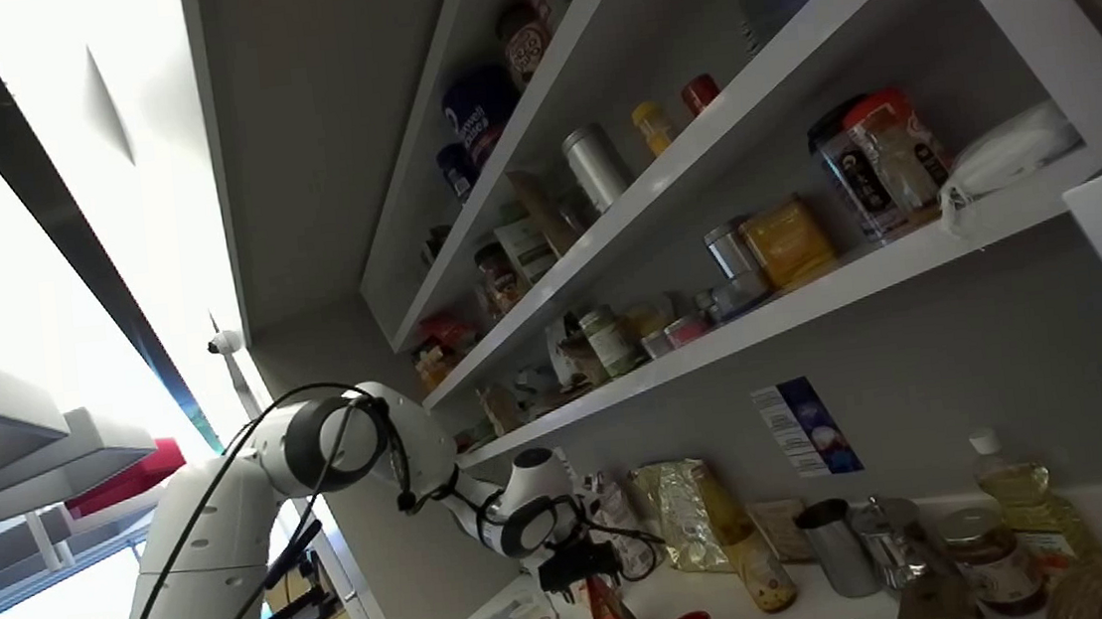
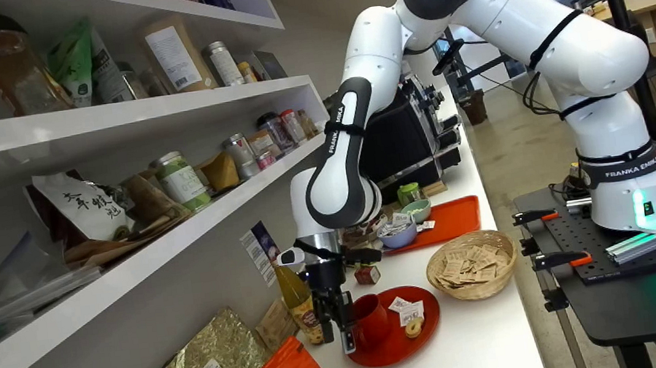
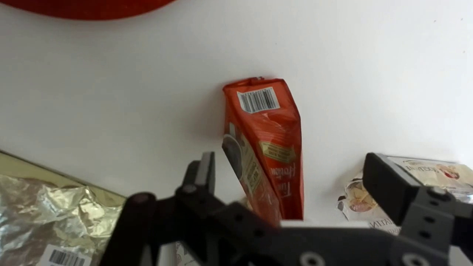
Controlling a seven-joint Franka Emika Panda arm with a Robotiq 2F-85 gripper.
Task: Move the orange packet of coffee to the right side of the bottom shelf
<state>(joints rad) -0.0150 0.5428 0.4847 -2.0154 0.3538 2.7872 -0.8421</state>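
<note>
Counter [image 2: 465,353]: 1; white, long, running near to far.
Bottom shelf [image 2: 128,274]: 1; white board, thick front edge, fixed above the counter; at least 2 more boards [image 2: 110,114] higher up.
Arm [image 2: 377,49]: 1; white with black bands, extended over the counter.
Tray [image 2: 456,225]: 1; orange, flat, far along the counter.
Foil bag [image 2: 241,342]: 1; gold, crinkled, white label.
Basket [image 2: 470,292]: 1; round, woven; contains small flat packs [image 2: 470,266], number unclear.
Plate [image 2: 405,345]: 1; red, round.
Slim bottle [image 2: 296,298]: 1; yellow.
Packet [image 3: 266,147]: 1; orange-red soft pouch, upright on the counter. Wide face: white "Tim Hortons" lettering. Narrow side in the wrist view: white barcode, gold label, white lettering upside down. Adjoining face: dark round print. Position in an exterior view: right of the foil bag, left of the plate and nearer.
Gripper [image 3: 290,166]: 1; black; jaws spread wide, one left and one right of the packet in the wrist view; contact with it cannot be told.
Bowls [image 2: 401,241]: 2; one bluish, one pale green, at the tray's left.
Cup [image 2: 371,321]: 1; red, on the plate.
Paper slips [image 2: 412,313]: 2; white, on the plate.
Cookie [image 2: 414,327]: 1; ring-shaped, on the plate.
</note>
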